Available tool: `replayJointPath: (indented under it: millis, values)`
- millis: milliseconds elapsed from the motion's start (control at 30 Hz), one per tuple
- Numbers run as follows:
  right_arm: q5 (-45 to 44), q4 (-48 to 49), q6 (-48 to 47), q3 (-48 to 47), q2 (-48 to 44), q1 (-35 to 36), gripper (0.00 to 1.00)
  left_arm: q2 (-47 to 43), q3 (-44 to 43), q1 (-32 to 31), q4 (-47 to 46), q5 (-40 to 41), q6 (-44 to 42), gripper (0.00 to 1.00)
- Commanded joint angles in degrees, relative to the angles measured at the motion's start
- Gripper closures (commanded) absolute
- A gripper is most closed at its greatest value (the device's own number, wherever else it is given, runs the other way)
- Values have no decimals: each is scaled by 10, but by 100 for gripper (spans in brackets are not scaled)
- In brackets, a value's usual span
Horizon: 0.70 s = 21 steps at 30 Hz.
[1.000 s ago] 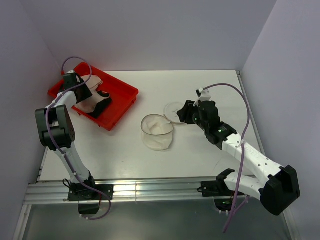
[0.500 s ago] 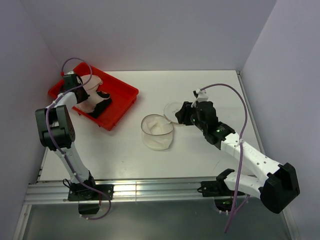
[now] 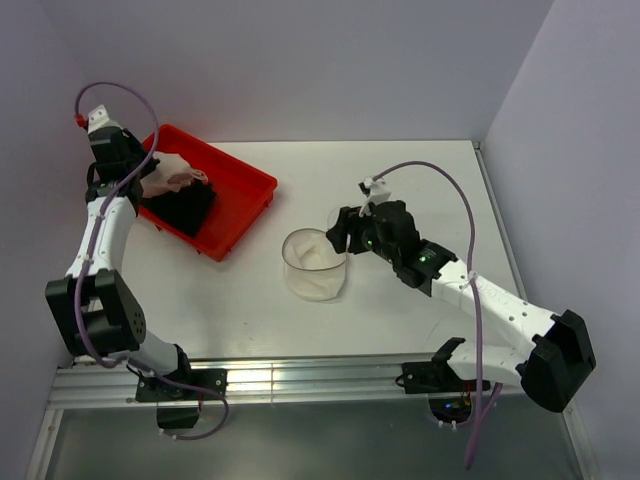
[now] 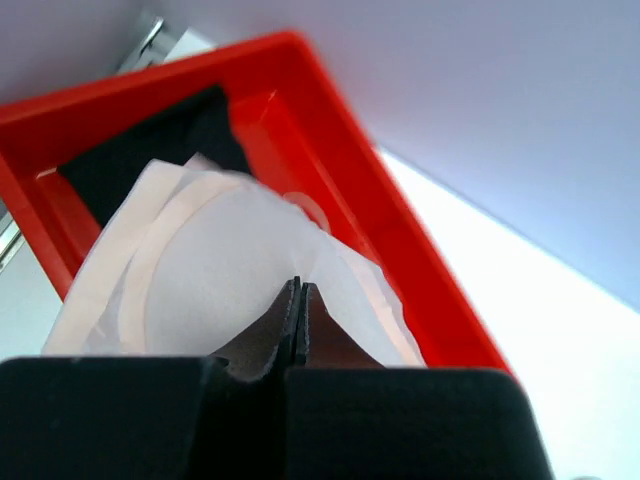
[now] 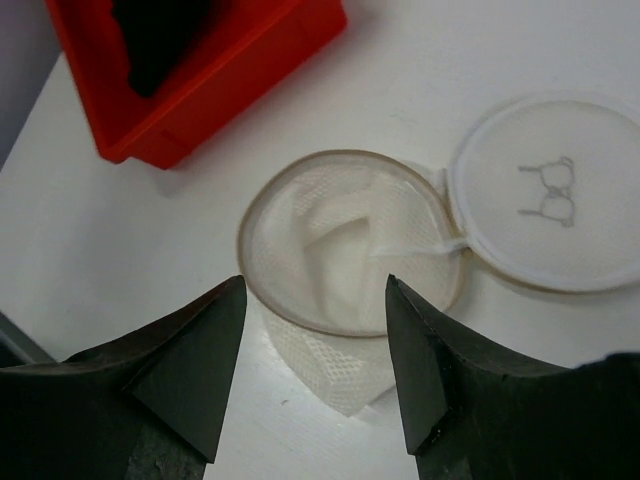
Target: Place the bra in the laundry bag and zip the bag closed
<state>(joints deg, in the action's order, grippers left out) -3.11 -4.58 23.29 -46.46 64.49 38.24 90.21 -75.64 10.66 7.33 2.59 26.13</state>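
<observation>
The pale bra [image 3: 172, 175] is hanging above the red tray [image 3: 248, 190] at the far-left corner of the table [image 3: 420, 170]. Your left hand [image 3: 150, 182] is clenching its cups tightly. A dark cloth [image 3: 185, 208] is lying in the tray beneath.

The laundry bag [image 3: 314, 265] is sitting near the table's middle, mouth gaping upward, with its lid [image 5: 545, 200] lying flat toward the right edge. From your left hand, the bag is lying rightward and toward the near edge.

Your right hand [image 3: 340, 228], released and carrying nothing, is hovering just above the mouth. It is much the nearer to the bag and is likely blocking the drop.
</observation>
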Motion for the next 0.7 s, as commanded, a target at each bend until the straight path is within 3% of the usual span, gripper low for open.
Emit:
replayJointPath:
  millis: [0,67,267,467,667]
  values:
    - [48,26,-59,-62,20,30,34,-61,19,0,-24,-21,34,100]
    - [143,14,-121,-89,39,47,33,-92,26,-6,-19,-41,45,100]
    - [203,25,-227,-155,78,78,27,-179,45,-41,5,-65,47,100]
    - [207,41,-284,-222,116,102,21,-256,48,-91,41,-86,40,100]
    - [153,57,-350,-277,130,136,14,-308,31,-137,101,-122,52,100]
